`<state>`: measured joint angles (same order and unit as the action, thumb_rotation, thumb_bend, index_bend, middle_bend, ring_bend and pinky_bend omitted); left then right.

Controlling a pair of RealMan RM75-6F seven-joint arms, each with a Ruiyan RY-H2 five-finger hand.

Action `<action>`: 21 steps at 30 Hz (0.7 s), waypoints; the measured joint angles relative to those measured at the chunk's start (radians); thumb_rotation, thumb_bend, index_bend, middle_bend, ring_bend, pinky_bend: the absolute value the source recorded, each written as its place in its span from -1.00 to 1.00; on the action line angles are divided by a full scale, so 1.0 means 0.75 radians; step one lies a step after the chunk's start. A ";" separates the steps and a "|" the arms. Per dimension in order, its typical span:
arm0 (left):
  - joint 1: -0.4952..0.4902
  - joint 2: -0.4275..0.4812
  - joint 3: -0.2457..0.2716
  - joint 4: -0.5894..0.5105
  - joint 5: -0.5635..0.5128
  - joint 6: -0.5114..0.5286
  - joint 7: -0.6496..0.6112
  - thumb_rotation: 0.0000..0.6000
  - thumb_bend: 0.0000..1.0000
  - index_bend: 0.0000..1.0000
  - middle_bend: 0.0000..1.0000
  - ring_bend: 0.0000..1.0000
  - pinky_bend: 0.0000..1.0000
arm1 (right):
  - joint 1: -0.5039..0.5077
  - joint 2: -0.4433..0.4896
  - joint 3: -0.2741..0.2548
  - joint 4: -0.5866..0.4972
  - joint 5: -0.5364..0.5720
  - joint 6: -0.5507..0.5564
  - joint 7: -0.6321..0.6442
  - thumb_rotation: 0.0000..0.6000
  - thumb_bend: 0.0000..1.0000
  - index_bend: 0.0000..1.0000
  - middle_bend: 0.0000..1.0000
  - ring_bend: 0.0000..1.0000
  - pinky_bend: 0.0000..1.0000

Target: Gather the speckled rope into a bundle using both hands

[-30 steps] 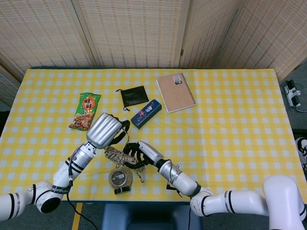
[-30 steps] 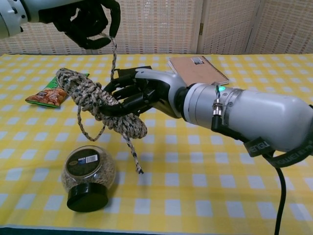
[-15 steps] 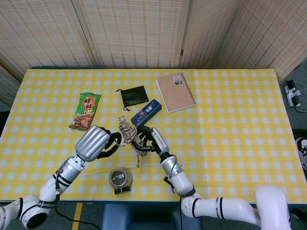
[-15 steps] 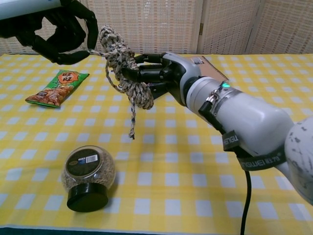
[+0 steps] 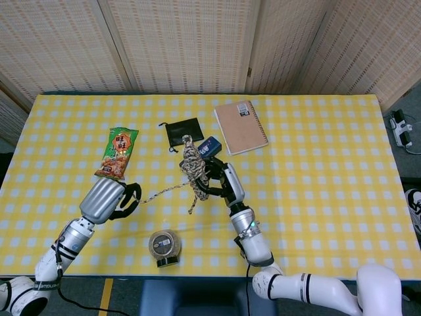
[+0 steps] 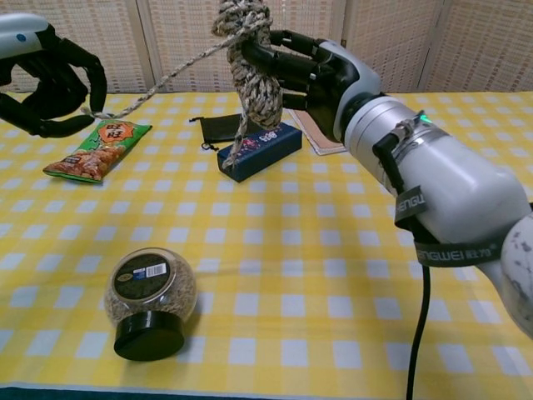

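Now holding the speckled rope (image 6: 254, 79) bundle well above the worktop (image 5: 316, 171) in the right robot hand (image 6: 312, 71), fingers curled around the coiled mass, loops hanging down in front of the blue case (image 6: 260, 148) in the chest view. Lifting higher and further from the robot than half a second ago, when the bundle was sitting lower, nearer the jar (image 6: 150, 300). Pulling a single strand taut from the top of the bundle out to the left robot hand (image 6: 50, 87), fingers curled in and pinching the strand's end. Spreading the two robot hands well apart, where a moment ago the left one was just beside the bundle; drawing that hand back toward the near left edge of the worktop in the head view (image 5: 108, 199). Trailing a short loose tail from the bottom of the bundle, clear of the cloth. Leaving the rest as before: snack packet (image 5: 118, 153) lying flat at the left, black pouch (image 5: 183, 133) beyond the bundle, notebook (image 5: 241, 126) to the right of the pouch, jar lying on its side near the front edge on the yellow checked cloth.
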<state>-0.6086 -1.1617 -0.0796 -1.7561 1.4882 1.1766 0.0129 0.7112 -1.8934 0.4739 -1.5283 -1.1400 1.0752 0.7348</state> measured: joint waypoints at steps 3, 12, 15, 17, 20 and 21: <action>0.007 -0.008 0.006 0.033 -0.011 -0.016 -0.012 1.00 -0.02 0.28 0.71 0.54 0.56 | -0.011 0.010 -0.004 0.005 -0.063 0.001 0.065 1.00 0.27 0.78 0.55 0.67 0.43; 0.015 -0.033 -0.016 0.125 -0.082 -0.055 -0.074 1.00 -0.02 0.28 0.71 0.54 0.56 | -0.027 0.080 -0.079 0.014 -0.275 0.005 0.196 1.00 0.27 0.79 0.55 0.69 0.44; 0.017 -0.037 -0.023 0.148 -0.083 -0.060 -0.106 1.00 -0.02 0.28 0.71 0.54 0.56 | -0.025 0.118 -0.105 0.015 -0.329 0.006 0.200 1.00 0.27 0.79 0.55 0.69 0.44; 0.015 -0.038 -0.027 0.159 -0.081 -0.070 -0.124 1.00 -0.02 0.28 0.71 0.54 0.56 | -0.020 0.146 -0.123 0.015 -0.367 0.004 0.194 1.00 0.27 0.79 0.55 0.69 0.44; 0.002 -0.036 -0.035 0.171 -0.078 -0.093 -0.137 1.00 -0.02 0.28 0.71 0.54 0.56 | -0.007 0.190 -0.154 0.008 -0.422 -0.003 0.161 1.00 0.27 0.79 0.55 0.68 0.44; -0.004 -0.035 -0.038 0.174 -0.077 -0.101 -0.138 1.00 -0.02 0.28 0.71 0.54 0.56 | -0.003 0.204 -0.164 0.003 -0.436 -0.006 0.147 1.00 0.27 0.79 0.55 0.68 0.44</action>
<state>-0.6117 -1.1877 -0.1085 -1.6255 1.4302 1.1009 -0.0910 0.7090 -1.7406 0.3506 -1.5257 -1.4669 1.0704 0.8452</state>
